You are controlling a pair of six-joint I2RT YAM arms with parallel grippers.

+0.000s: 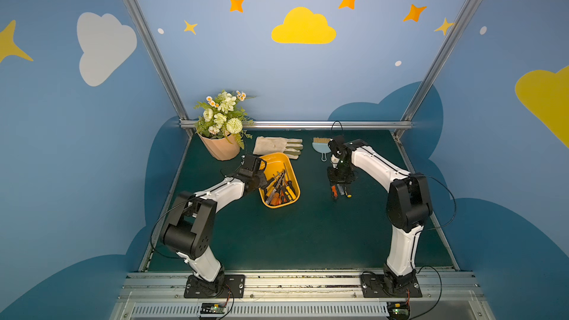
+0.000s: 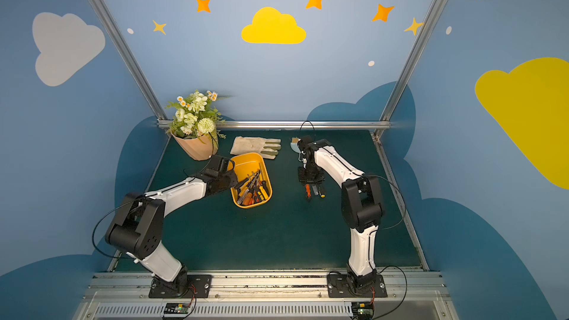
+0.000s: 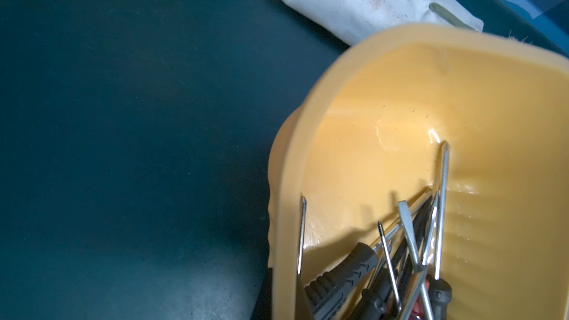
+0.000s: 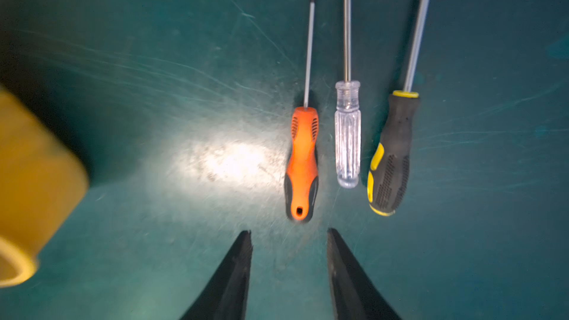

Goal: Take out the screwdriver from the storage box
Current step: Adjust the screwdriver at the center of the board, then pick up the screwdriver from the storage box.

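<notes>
Black right hand (image 4: 288, 231) part-open, empty, near orange screwdriver (image 4: 301, 161).

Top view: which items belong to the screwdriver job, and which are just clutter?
Job:
- storage box
- screwdrivers inside it
- orange screwdriver, clear screwdriver and black-yellow screwdriver, lying outside the box
- right claw, open

Lying about:
- flower pot
- beige glove
- blue brush
</notes>
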